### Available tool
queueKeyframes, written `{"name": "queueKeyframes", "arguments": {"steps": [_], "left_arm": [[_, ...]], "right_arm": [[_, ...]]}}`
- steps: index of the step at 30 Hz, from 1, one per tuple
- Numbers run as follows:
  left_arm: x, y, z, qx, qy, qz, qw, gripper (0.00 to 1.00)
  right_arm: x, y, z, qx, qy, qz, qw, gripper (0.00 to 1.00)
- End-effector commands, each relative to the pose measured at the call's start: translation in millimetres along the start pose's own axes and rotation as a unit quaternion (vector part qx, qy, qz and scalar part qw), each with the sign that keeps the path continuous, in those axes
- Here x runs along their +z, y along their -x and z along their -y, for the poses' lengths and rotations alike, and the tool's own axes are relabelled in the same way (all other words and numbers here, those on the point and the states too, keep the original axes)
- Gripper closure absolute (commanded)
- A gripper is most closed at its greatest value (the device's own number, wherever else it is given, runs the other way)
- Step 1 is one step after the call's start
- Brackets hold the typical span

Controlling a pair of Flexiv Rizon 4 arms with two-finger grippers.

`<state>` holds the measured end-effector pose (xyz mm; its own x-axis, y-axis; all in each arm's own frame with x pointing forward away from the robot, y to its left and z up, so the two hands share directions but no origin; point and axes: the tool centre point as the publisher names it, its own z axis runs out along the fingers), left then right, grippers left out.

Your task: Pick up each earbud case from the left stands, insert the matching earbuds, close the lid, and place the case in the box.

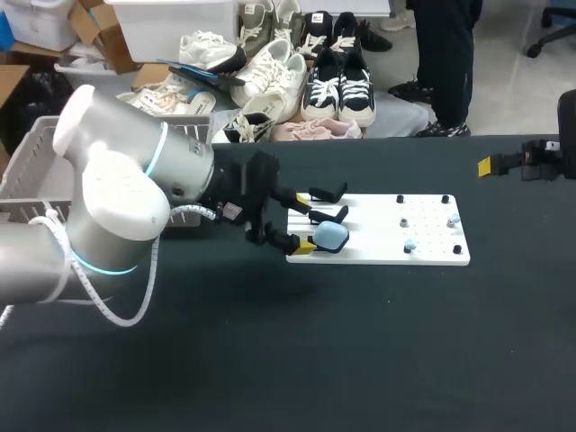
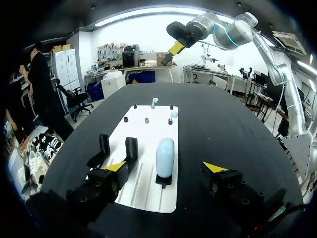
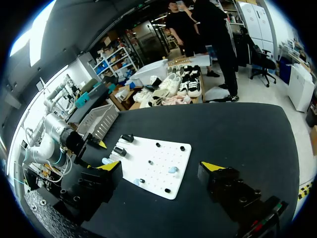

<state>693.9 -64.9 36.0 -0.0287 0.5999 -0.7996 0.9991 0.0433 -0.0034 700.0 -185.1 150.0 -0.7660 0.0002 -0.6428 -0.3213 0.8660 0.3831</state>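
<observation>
Tool point(image 3: 161, 166) spread wide, white board point(image 3: 150, 172) ahead — pegged

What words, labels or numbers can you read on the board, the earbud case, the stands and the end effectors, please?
White board: no print shows.
Light blue earbud case: plain, no marking visible.
Black stands: none.
Left end effector: no readable text.
Right end effector: no readable text.
So nothing legible in any view.

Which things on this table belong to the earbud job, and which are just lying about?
Job: light blue earbud case on its stand; light blue earbuds on the white board; basket, likely the box; left gripper, open around the case.
Lying about: two empty black stands; black pegs.
</observation>
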Motion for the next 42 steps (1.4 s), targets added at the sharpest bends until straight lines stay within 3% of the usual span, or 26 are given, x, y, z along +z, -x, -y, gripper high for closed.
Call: {"name": "queueKeyframes", "arguments": {"steps": [1,32,40,42], "left_arm": [[10,0.4,-0.3,0.000,0.003,-0.009,1.000,0.00],[32,-1.4,-3.7,-0.015,-0.014,-0.007,1.000,0.00],[33,-2.6,-3.8,-0.020,-0.019,-0.005,1.000,0.13],[33,-2.6,-3.9,-0.022,-0.020,-0.004,1.000,0.22]], "right_arm": [[0,0,0,0.000,0.000,0.000,1.000,0.00],[0,0,0,0.000,0.000,0.000,1.000,0.00],[0,0,0,0.000,0.000,0.000,1.000,0.00],[0,0,0,0.000,0.000,0.000,1.000,0.00]]}}
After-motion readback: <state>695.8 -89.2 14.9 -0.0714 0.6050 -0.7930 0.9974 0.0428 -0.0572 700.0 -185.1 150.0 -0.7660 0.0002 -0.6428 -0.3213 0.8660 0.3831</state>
